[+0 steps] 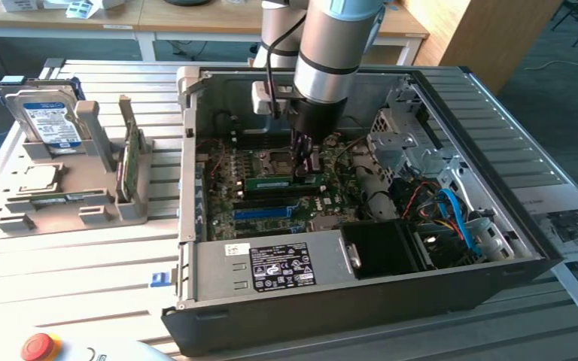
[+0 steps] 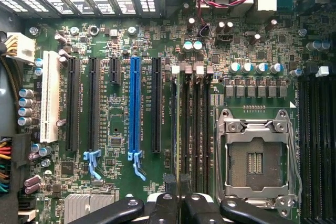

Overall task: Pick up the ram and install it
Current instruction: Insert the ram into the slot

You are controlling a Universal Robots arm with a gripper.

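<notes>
gripper (image 1: 305, 174) clenched on ram (image 1: 269, 183) right over DIMM slots (image 2: 195, 129). Risk imo: stick slightly skewed, pushes down anyway, edge jams, motherboard (image 2: 113, 145) flexes.

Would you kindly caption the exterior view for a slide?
Gripper holds the ram over the motherboard inside the open case.

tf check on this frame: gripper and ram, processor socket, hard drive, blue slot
1. The gripper grips the ram inside the open computer case. True.
2. A cooler sits on the processor socket. False: the socket is bare.
3. A hard drive stands in the grey holder at the exterior view's left of the case. True.
4. The blue slot holds a card. False: it is empty.
</notes>
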